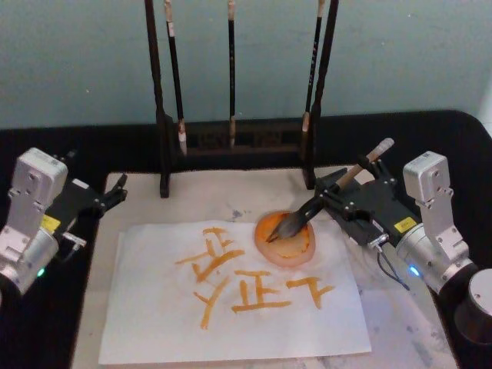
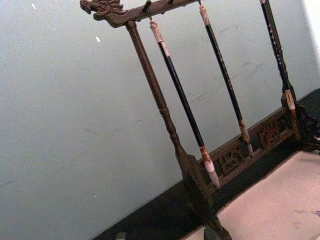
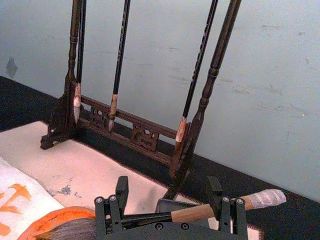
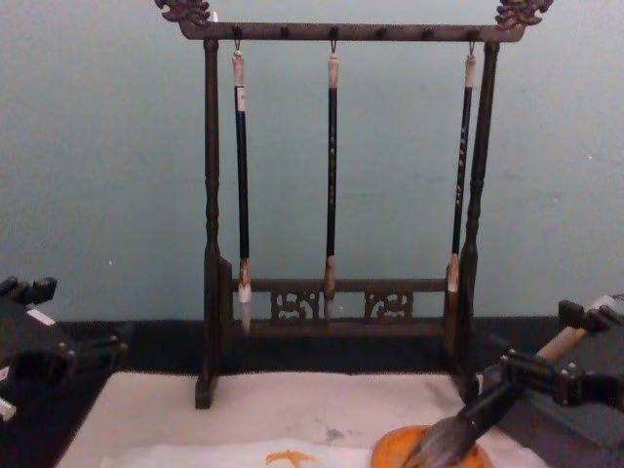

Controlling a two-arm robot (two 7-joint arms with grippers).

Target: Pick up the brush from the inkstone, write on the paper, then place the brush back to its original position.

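Two black fingers [image 3: 216, 192] of the right gripper [image 1: 346, 190] are wide apart at the brush [image 1: 332, 188], one on each side of its pale wooden handle just above the black lower section. The handle slants up and away toward the robot's right, and its taped end pokes out past the gripper. The slant likely lets the bushy bristle tip reach down into the dish while the gripper stays clear of the wet paint.

That tip rests in the inkstone [image 1: 286, 240], a shallow round orange dish holding orange paint. The dish sits on the far edge of the paper [image 1: 231, 300], a little right of centre, which puts the paint just beside the writing area.

The paper is a white sheet lying flat on a larger cream mat [image 1: 223, 192] on the dark counter [image 1: 115, 146]. Several orange brush strokes forming characters already cover its middle, so the writing looks done. Judging from this, the brush is either being set back in the dish or about to be loaded again; which one cannot be told.

Behind the mat stands a dark wooden rack [image 4: 341, 31] with three thin black-handled brushes [image 4: 331, 185] hanging tip down from its top bar, well apart from the work.

The left gripper [image 1: 115, 191] is parked at the left edge of the mat, holding nothing, and its fingers appear wide apart.
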